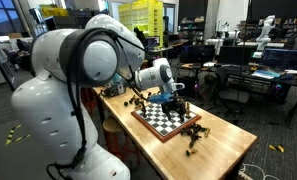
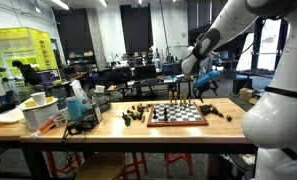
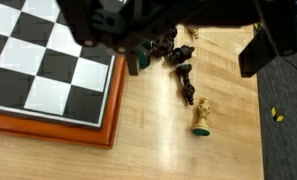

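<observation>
the dark chess piece (image 3: 187, 86) lies toppled on the surface (image 3: 158, 140) just off the chessboard (image 3: 48, 70), long axis running 12 to 6; a light piece (image 3: 201, 120) sits at its 5 o'clock; the fingers (image 3: 263, 50), spread wide and empty, straddle it from 12.

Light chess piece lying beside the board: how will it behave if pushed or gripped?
The light chess piece lies on its side on the wooden table, so a push likely rolls it. Looks rigid, small, probably light; its tapered body may slip when pinched.
</observation>
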Robot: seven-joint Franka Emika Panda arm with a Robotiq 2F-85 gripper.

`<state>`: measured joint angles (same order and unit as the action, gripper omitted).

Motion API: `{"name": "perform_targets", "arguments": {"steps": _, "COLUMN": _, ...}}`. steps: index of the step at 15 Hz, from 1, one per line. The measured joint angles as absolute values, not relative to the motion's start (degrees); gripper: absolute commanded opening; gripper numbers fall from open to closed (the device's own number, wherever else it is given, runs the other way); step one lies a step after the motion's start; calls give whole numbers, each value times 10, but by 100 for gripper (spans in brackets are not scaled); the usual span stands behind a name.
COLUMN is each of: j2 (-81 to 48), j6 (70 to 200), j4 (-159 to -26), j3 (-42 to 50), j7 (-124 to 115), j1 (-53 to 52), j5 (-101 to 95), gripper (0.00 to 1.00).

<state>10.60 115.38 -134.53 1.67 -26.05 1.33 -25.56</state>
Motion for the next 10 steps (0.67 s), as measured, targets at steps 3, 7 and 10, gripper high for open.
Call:
{"name": "perform_targets", "arguments": {"steps": 3, "j2": 146, "j6": 1198, "j4": -1399, "j3": 23, "j7": -259, "j1": 33, "j5": -237, "gripper": 100}}
{"name": "perform_targets", "arguments": {"steps": 7, "j2": 195, "j6": 1254, "j4": -1468, "j3": 43, "j7": -212, "j1": 54, "j5": -172, "gripper": 100}}
{"name": "perform_targets", "arguments": {"steps": 10, "j2": 214, "j6": 1268, "j4": -1490, "j3": 59, "j7": -175, "j1": 58, "j5": -149, "gripper": 100}}
